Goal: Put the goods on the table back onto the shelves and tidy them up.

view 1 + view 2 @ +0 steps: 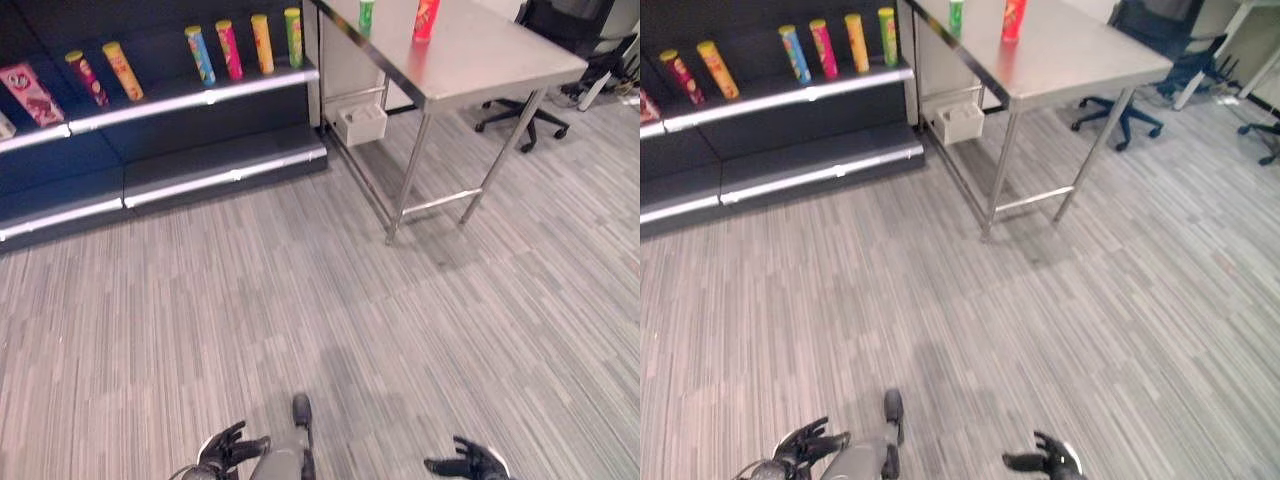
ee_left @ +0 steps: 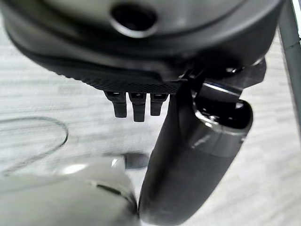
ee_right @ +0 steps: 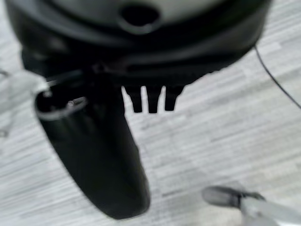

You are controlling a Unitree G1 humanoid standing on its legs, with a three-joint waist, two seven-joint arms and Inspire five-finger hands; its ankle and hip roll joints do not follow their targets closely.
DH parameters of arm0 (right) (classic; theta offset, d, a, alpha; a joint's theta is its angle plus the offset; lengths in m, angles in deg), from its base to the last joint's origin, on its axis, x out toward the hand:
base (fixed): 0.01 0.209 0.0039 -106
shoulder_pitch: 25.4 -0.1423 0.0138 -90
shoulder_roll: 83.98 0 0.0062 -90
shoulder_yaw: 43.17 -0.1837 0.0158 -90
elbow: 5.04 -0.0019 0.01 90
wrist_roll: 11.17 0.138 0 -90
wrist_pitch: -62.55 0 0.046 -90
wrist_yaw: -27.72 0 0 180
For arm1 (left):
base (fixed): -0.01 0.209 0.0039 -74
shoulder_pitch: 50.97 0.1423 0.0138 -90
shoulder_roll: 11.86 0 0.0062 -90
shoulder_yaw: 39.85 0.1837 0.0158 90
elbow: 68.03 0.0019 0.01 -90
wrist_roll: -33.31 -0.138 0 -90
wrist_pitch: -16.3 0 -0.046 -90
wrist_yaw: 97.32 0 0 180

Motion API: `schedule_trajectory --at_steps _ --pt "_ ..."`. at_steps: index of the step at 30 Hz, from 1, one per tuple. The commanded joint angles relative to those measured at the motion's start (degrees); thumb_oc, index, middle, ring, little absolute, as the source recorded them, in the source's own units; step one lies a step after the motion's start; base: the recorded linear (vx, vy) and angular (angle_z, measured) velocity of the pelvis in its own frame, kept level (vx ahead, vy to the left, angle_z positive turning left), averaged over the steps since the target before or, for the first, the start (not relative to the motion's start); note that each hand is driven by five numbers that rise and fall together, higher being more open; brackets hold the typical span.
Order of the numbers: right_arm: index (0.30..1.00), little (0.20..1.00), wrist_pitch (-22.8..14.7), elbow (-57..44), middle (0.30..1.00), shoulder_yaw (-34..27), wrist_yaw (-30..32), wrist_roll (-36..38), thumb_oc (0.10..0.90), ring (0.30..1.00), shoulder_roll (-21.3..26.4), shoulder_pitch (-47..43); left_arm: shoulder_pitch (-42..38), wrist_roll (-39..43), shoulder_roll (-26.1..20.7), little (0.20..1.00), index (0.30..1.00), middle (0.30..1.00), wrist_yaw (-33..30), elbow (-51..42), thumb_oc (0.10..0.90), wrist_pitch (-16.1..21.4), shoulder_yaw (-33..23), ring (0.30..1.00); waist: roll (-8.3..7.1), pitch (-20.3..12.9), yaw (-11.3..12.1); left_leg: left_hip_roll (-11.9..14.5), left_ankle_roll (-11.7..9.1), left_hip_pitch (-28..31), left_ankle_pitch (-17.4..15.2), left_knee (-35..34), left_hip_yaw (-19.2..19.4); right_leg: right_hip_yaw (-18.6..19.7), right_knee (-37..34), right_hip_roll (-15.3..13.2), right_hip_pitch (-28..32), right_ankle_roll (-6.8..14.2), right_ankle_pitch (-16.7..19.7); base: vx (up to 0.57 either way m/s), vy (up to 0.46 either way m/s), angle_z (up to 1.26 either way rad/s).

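You're hanging your left hand (image 1: 222, 450) and right hand (image 1: 470, 462) relaxed, empty, while two cans (image 1: 425, 20) are standing on the tabletop (image 1: 480, 55).

I have both arms hanging low, well short of the table (image 1: 480, 60) and not reaching toward it. My left robot hand (image 1: 224, 448) sits off to the table's left, fingers spread and relaxed, holding nothing. My right robot hand (image 1: 472, 463) hangs closer in line with the table's near legs, fingers also loosely splayed and empty. Each wrist camera shows the thumb hanging straight down beside the short row of fingertips (image 3: 152, 102), above the carpet.
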Motion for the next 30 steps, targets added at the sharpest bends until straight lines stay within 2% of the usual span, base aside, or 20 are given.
schedule_trajectory --at_steps 1,2,3,4,5,6,7,9,11,12,14,17,18,20,22,23,24,25,28,30 --pt "0.9 0.9 -0.9 -2.9 0.9 0.3 -0.7 -1.7 0.8 0.9 2.0 -4.8 -1.1 -2.3 -3.5 0.9 0.9 0.9 -0.7 -1.3 0.8 0.7 1.0 0.9 -1.85 1.0 3.5 1.3 -5.8 -0.4 -5.6 2.2 0.8 0.0 21.4 -10.4 -8.4 6.5 13.9 0.5 0.372 -1.07" --pt "0.9 0.9 -0.7 -2.9 0.9 0.1 -0.5 -1.7 0.8 0.9 2.1 -5.1 -1.3 -2.3 -3.9 0.9 0.9 0.9 -0.7 -1.8 0.8 0.5 1.1 0.9 -1.48 1.6 3.2 0.6 -4.7 1.3 -6.6 2.2 0.6 -0.2 26.9 -11.1 -11.0 6.0 17.3 0.43 0.407 -0.74" --pt "0.9 0.9 -0.8 -3.1 0.9 -0.1 -0.1 -1.7 0.8 0.9 1.7 -5.4 -2.0 -2.5 -4.4 0.9 0.9 0.9 -1.0 -1.3 0.8 0.4 1.2 0.9 -0.35 3.0 2.2 0.3 -3.6 5.9 -9.0 1.1 0.5 -1.7 35.6 -12.3 -17.1 5.4 20.3 0.45 0.336 -0.37" --pt "0.9 0.9 -0.8 -3.1 0.9 0.1 0.0 -1.5 0.8 0.9 1.6 -5.4 -2.4 -2.2 -4.4 0.9 0.9 0.9 -1.1 -2.1 0.8 0.6 1.6 0.9 0.8 3.6 1.0 0.2 -3.5 8.8 -10.6 0.6 -0.3 -5.0 34.4 -12.7 -21.0 4.1 16.5 0.63 0.283 0.62" --pt "0.9 0.9 -0.9 -3.2 0.9 -0.4 0.2 -0.9 0.8 0.9 1.9 -5.3 -3.2 -2.6 -4.5 0.9 0.9 0.9 -1.1 -2.4 0.8 1.0 2.3 0.9 1.64 4.6 -0.9 0.3 -3.8 11.6 -12.3 0.3 -1.7 -7.7 28.0 -11.3 -24.0 3.4 12.3 0.54 0.084 0.47" --pt "0.9 0.9 -0.9 -3.5 0.9 -0.6 0.2 -0.6 0.8 0.9 2.1 -5.4 -3.6 -2.5 -4.6 0.9 0.9 0.9 -1.1 -2.8 0.8 1.1 2.6 0.9 1.79 5.1 -1.7 0.4 -4.1 12.3 -12.7 0.4 -2.1 -8.2 23.9 -10.1 -25.0 3.5 11.9 0.59 -0.049 0.61" --pt "0.9 0.9 -0.8 -2.8 0.9 -1.0 0.5 -0.1 0.8 0.9 2.2 -5.5 -4.3 -2.4 -4.6 0.9 0.9 0.9 -1.2 -3.0 0.8 1.4 2.9 0.9 1.1 5.8 -3.3 -0.7 -4.5 15.5 -14.5 -0.5 -3.2 -8.4 14.1 -7.5 -27.1 4.7 13.1 0.46 -0.086 0.77" --pt "0.9 0.9 -0.7 -1.7 0.9 -1.7 0.3 0.1 0.8 0.9 2.0 -4.5 -5.1 -3.9 -4.6 0.9 0.9 0.9 -0.7 -3.1 0.8 1.7 3.3 0.9 -0.34 5.7 -5.9 -2.5 -5.0 19.5 -17.8 -0.6 -5.7 -7.2 2.0 -3.9 -30.4 6.7 17.9 0.64 -0.083 1.04" --pt "0.9 0.9 -0.6 -0.3 0.9 -2.4 0.3 -0.2 0.8 0.9 2.0 -3.5 -5.8 -5.6 -4.3 0.9 0.9 0.9 0.0 -4.0 0.8 1.9 4.5 0.9 -0.79 5.3 -7.3 -3.0 -5.6 23.2 -20.8 -0.6 -7.5 -10.9 -3.4 -3.4 -30.4 7.4 19.8 0.66 -0.109 1.72" --pt "0.9 0.9 -0.8 0.7 0.9 -2.6 0.0 0.1 0.8 0.9 2.2 -2.5 -5.7 -6.4 -3.7 0.9 0.9 0.9 0.1 -4.0 0.8 1.9 5.1 0.9 -1.04 4.3 -7.6 -2.8 -5.5 24.8 -22.6 -0.6 -8.4 -11.1 -3.5 -3.1 -29.0 6.2 21.2 0.69 -0.241 1.01" --pt "0.9 0.9 -0.9 2.1 0.9 -3.5 -0.5 1.1 0.8 0.9 2.7 -2.0 -5.9 -6.2 -3.1 0.9 0.9 0.9 0.1 -4.6 0.8 2.0 6.3 0.9 0.13 3.3 -8.9 -0.4 -7.4 25.6 -23.5 2.2 -8.7 -10.5 -2.7 -2.5 -26.3 5.1 20.7 0.51 -0.248 0.38" --pt "0.9 0.9 -1.1 2.5 0.9 -3.8 -0.7 2.0 0.8 0.9 3.1 -1.6 -5.7 -5.7 -2.9 0.9 0.9 0.9 0.3 -6.3 0.8 2.1 7.6 0.9 0.29 3.6 -9.2 0.6 -11.1 19.9 -18.9 18.1 -7.5 -10.3 -2.5 -2.2 -22.6 3.0 18.6 0.24 -0.168 0.65" --pt "0.9 0.9 -1.0 2.4 0.9 -3.5 -0.4 2.1 0.8 0.9 3.9 -2.2 -5.6 -4.9 -3.3 0.9 0.9 0.9 -0.1 -7.7 0.8 2.1 7.5 0.9 -0.86 5.2 -8.1 0.3 -12.9 12.6 -13.0 32.7 -7.6 -9.2 -3.0 -2.1 -19.5 1.0 16.5 0.19 -0.193 0.51" --pt "0.9 0.9 -0.7 2.9 0.9 -3.2 0.1 2.4 0.8 0.9 4.0 -3.1 -5.7 -3.6 -3.2 0.9 0.9 0.9 -1.0 -8.0 0.8 2.0 7.3 0.9 -1.88 5.9 -7.3 2.1 -12.1 7.0 -12.8 36.5 -5.4 -8.9 -3.6 -3.0 -17.8 0.5 15.2 0.16 -0.117 -0.3" --pt "0.9 0.9 -0.8 3.1 0.9 -3.1 0.3 2.7 0.8 0.9 4.0 -3.4 -5.7 -2.9 -3.1 0.9 0.9 0.9 -1.0 -7.9 0.8 2.0 7.0 0.9 -1.98 6.3 -6.5 3.3 -11.2 5.3 -14.2 35.0 -4.2 -8.6 -3.8 -3.1 -16.9 0.6 14.8 0.12 -0.003 -0.77" --pt "0.9 0.9 -0.8 3.1 0.9 -3.0 0.4 2.8 0.8 0.9 4.0 -3.5 -5.6 -2.8 -3.1 0.9 0.9 0.9 -1.1 -7.7 0.8 2.0 6.8 0.9 -2.12 6.3 -6.0 3.9 -10.5 4.7 -15.3 30.9 -3.8 -8.4 -3.8 -3.5 -16.5 1.1 14.4 0.36 0.277 -0.62" --pt "0.9 0.9 -0.8 3.2 0.9 -2.0 0.7 1.6 0.8 0.9 4.6 -4.3 -4.3 -3.1 -3.0 0.9 0.9 0.9 -1.1 -6.3 0.8 2.0 6.5 0.9 -0.88 5.8 -2.9 4.9 -10.5 3.4 -11.9 11.1 -8.8 -5.8 -3.8 -3.0 -15.0 2.4 12.8 0.43 0.327 -0.79" --pt "0.9 0.9 -0.4 4.1 0.9 -2.4 1.1 0.9 0.8 0.9 5.2 -4.0 -4.3 -4.9 -3.0 0.9 0.9 0.9 -1.4 -3.8 0.8 1.1 6.4 0.9 -0.27 5.7 -2.8 6.0 -11.2 2.9 -9.5 8.6 -9.2 -6.2 -3.8 -3.1 -14.1 2.6 12.1 0.42 0.345 -1.47" --pt "0.9 0.9 -0.8 4.2 0.9 -2.1 0.8 0.5 0.8 0.9 3.9 -4.0 -4.1 -4.0 -2.2 0.9 0.9 0.9 -1.0 -2.6 0.8 2.1 6.1 0.9 1.31 3.6 -3.3 5.3 -11.0 8.8 -9.5 0.4 -9.9 -4.6 -3.8 -3.4 -13.5 3.2 11.7 0.19 0.195 -1.26" --pt "0.9 0.9 -0.7 4.1 0.9 -2.1 0.9 0.4 0.8 0.9 3.5 -4.0 -4.1 -4.4 -2.3 0.9 0.9 0.9 -1.0 -2.0 0.8 2.1 5.9 0.9 1.35 3.1 -3.3 5.1 -10.9 9.7 -9.7 -0.1 -9.0 -4.0 -3.8 -3.8 -13.4 3.4 11.7 0.1 0.174 -0.62"
